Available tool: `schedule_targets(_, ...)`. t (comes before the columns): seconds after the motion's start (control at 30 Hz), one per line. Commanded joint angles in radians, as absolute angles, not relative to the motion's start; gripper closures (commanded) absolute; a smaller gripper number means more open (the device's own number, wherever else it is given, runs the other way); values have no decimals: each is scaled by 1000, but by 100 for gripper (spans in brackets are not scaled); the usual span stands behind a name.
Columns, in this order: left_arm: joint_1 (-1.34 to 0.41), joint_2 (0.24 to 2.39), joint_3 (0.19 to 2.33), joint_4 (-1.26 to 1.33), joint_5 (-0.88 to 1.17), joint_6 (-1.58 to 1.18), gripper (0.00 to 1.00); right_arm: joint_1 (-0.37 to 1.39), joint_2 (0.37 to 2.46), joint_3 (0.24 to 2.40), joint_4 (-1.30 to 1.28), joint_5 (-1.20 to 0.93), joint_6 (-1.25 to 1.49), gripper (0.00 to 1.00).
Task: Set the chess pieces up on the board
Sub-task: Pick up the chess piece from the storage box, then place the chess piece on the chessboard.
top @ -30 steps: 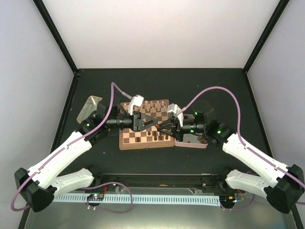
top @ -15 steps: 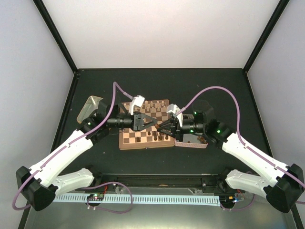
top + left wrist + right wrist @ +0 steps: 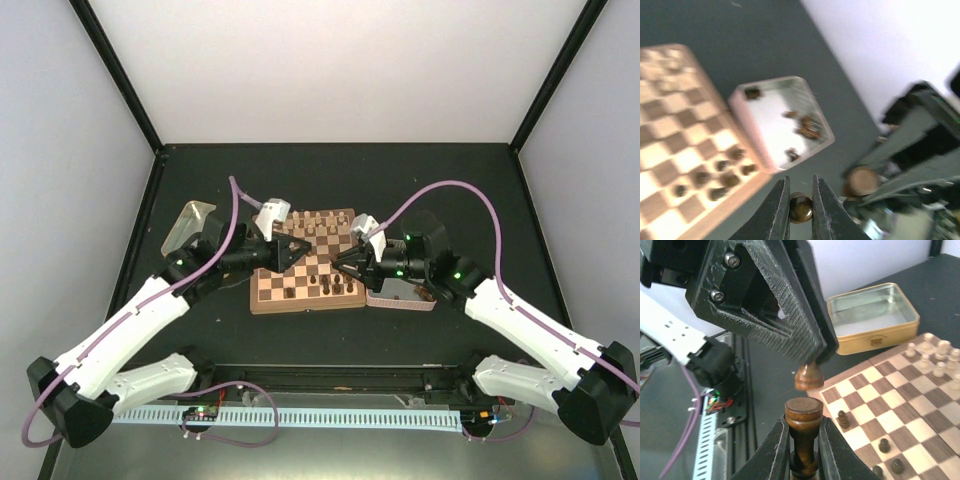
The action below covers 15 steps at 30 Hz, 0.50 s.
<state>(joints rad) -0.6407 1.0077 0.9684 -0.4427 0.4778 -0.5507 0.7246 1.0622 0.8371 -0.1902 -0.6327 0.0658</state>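
Note:
The board (image 3: 305, 306) lies mid-table between the arms. Several dark chess pieces (image 3: 315, 288) stand in its near rows, also seen in the left wrist view (image 3: 715, 175) and the right wrist view (image 3: 885, 445). My left gripper (image 3: 298, 248) hangs over the board's middle, shut on a small dark piece (image 3: 801, 208) that also shows from the right wrist (image 3: 807, 377). My right gripper (image 3: 340, 262) sits just right of it, shut on a taller dark piece (image 3: 802, 412) whose round base faces the camera. The two held pieces are close but apart.
Pale pieces (image 3: 320, 228) fill the board's far rows. A silver tin (image 3: 780, 120) holding several dark pieces sits at the board's right edge (image 3: 400, 295). An empty gold tin (image 3: 875, 315) lies left of the board (image 3: 190, 225).
The left gripper's jaws have closed on the small dark piece and the gripper has drawn back a little to the left. The right gripper has kept its hold and barely moved.

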Motion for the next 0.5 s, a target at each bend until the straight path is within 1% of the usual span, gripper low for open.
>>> schedule_targets(0.0,-637,943,969,-604,45,-509,97,728,1063,810,-191,-468,103,86)
schedule_targets(0.1,-638,917,889,-638,-127,-528,97,729,1064,797,-182,-429,126,86)
schedule_targets(0.17,-639,913,826,-637,-187,-546,97,729,1065,792,-171,-418,138,86)
schedule_targets(0.33,-638,964,700,-584,-217,-606,97,728,1080,795,-160,-414,148,86)
schedule_targets(0.47,-638,1055,678,-547,-227,-622,97,729,1091,799,-160,-424,154,86)
